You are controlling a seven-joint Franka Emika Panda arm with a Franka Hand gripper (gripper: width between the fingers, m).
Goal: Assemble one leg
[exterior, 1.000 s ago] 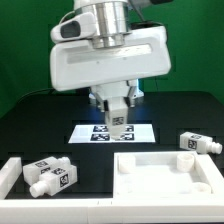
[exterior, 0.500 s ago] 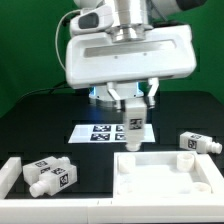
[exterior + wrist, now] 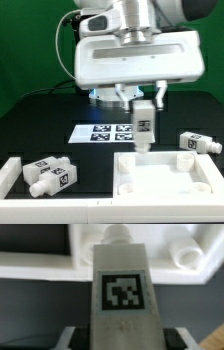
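My gripper (image 3: 143, 100) is shut on a white leg (image 3: 144, 124) with a black-and-white tag on its side, held upright with its narrower peg end down. The leg hangs above the far edge of the large white tabletop (image 3: 165, 178), which lies at the front on the exterior view's right. In the wrist view the leg (image 3: 122, 286) fills the middle, its peg end pointing at the tabletop (image 3: 60, 269) below; both fingers (image 3: 72, 336) press its sides. Two more legs (image 3: 50, 175) lie at the front on the exterior view's left, another leg (image 3: 200, 143) on its right.
The marker board (image 3: 100, 133) lies flat on the black table behind the tabletop. A white frame piece (image 3: 10, 172) sits at the exterior view's front left corner. A green backdrop closes off the rear.
The gripper has carried the leg toward the exterior view's right, from over the marker board to above the tabletop's far edge. The other parts have not moved.
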